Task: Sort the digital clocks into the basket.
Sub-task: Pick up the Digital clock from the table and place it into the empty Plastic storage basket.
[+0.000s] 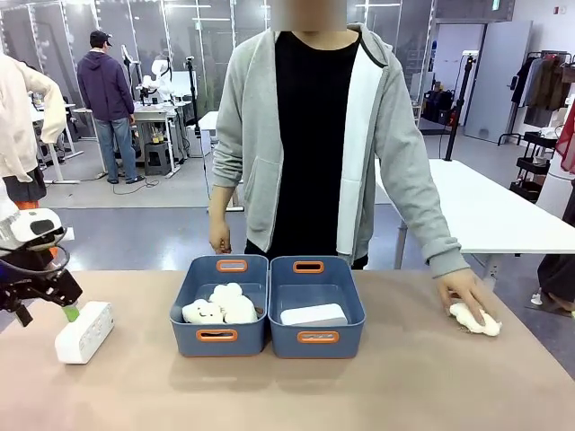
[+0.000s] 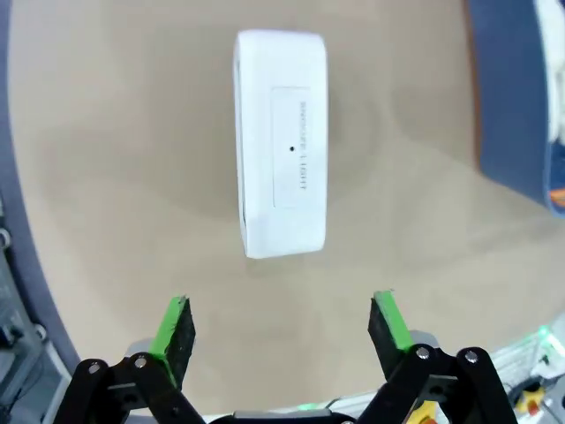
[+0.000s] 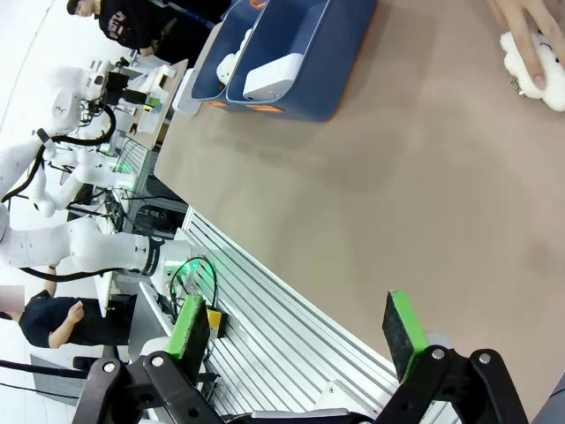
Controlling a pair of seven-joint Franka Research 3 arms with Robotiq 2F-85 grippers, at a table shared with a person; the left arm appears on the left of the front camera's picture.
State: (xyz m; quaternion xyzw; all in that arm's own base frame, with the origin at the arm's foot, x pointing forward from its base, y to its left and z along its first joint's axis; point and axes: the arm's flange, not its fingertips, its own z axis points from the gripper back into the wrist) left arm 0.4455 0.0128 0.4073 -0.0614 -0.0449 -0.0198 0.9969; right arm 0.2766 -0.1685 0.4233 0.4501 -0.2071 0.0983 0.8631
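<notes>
One digital clock [image 1: 85, 331] lies on the table at the left; in the left wrist view the same clock [image 2: 281, 141] lies flat ahead of my fingers. My left gripper [image 1: 65, 308] hovers just above its near end, open and empty [image 2: 282, 331]. A second white clock [image 1: 314, 315] lies in the right-hand blue basket [image 1: 316, 268], which the right wrist view also catches as a basket [image 3: 340, 53] holding that clock [image 3: 274, 76]. My right gripper [image 3: 296, 331] is open over bare table, far from the baskets.
The left blue tub [image 1: 190, 285] holds white plush toys [image 1: 220, 304]. The person stands at the far side, one hand resting on a white plush toy [image 1: 476, 319] at the table's right. The table's front edge and a metal rail [image 3: 265, 318] lie beneath my right gripper.
</notes>
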